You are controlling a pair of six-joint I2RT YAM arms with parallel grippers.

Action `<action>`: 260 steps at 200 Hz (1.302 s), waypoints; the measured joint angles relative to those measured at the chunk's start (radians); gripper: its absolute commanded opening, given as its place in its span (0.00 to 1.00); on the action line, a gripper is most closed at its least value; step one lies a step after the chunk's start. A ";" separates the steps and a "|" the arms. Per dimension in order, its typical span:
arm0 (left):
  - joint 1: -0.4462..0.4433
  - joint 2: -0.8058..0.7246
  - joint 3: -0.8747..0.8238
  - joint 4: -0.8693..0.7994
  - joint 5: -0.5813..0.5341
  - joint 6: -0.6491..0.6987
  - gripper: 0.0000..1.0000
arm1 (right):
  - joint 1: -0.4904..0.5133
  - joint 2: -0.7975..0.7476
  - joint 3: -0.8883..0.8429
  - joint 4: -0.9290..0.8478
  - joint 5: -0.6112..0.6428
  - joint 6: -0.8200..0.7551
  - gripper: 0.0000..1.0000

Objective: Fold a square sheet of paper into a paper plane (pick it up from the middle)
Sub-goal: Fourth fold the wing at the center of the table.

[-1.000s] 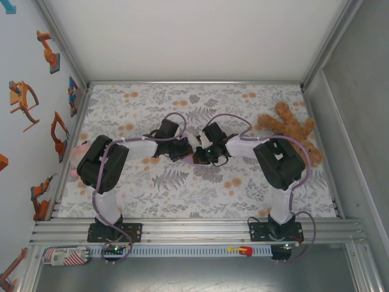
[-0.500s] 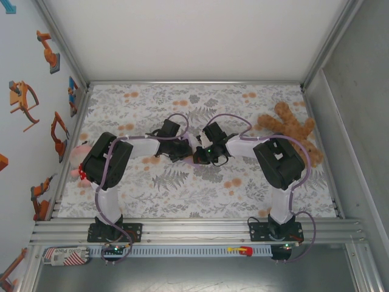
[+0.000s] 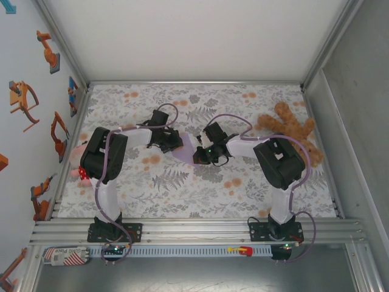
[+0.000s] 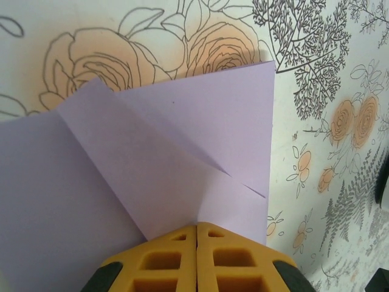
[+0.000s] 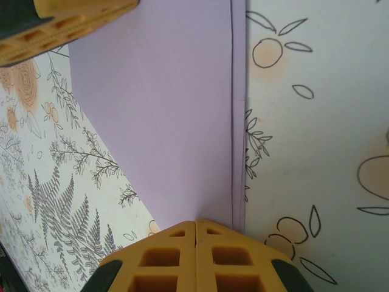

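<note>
Mid-fold on the square sheet of paper (image 4: 182,140) (several diagonal flaps creased, well along), left gripper (image 4: 196,226) and right gripper (image 5: 195,223) both clenched shut against it; next, likely flattening those creases squarely.

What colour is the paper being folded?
The paper is plain lavender, clearest in the left wrist view.

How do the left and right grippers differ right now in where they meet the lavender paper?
The left gripper sits at the left, farther end of the paper; the right gripper sits at its right, nearer end. Ahead of the left gripper lie diagonal folded flaps; ahead of the right gripper lies a smooth panel with a straight doubled edge. Both are shut, with their tips at the paper.
</note>
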 measured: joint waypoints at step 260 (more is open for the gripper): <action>0.209 -0.069 0.105 -0.048 -0.141 0.021 0.29 | -0.014 -0.064 -0.053 0.117 -0.034 0.135 0.08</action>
